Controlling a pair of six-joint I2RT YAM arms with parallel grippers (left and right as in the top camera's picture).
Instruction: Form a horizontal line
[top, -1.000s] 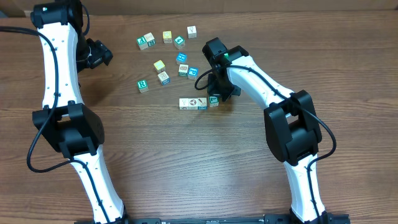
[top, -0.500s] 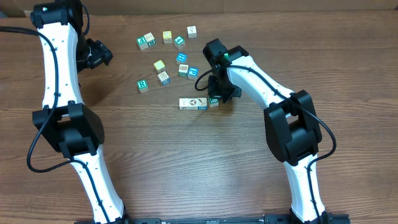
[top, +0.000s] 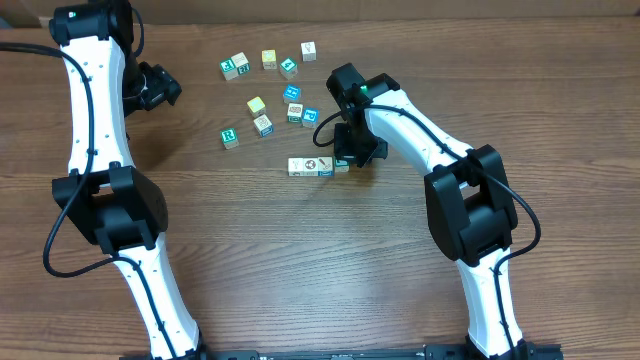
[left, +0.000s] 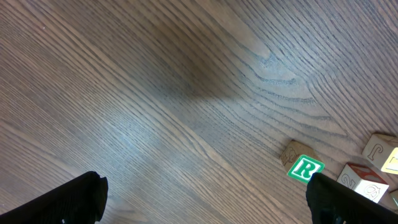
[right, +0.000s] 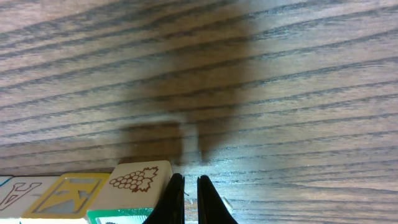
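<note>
Cube line (top: 318, 166) just beside closed right gripper (right: 191, 194)

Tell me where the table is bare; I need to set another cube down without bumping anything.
Bare table: the stretch on the robot's side of the row, and right of the right arm. Crowded: loose cubes beyond the row, and its right end, beside the shut right gripper.

Overhead looks straight down; only the right wrist view hugs the table (left: 186, 93).
</note>
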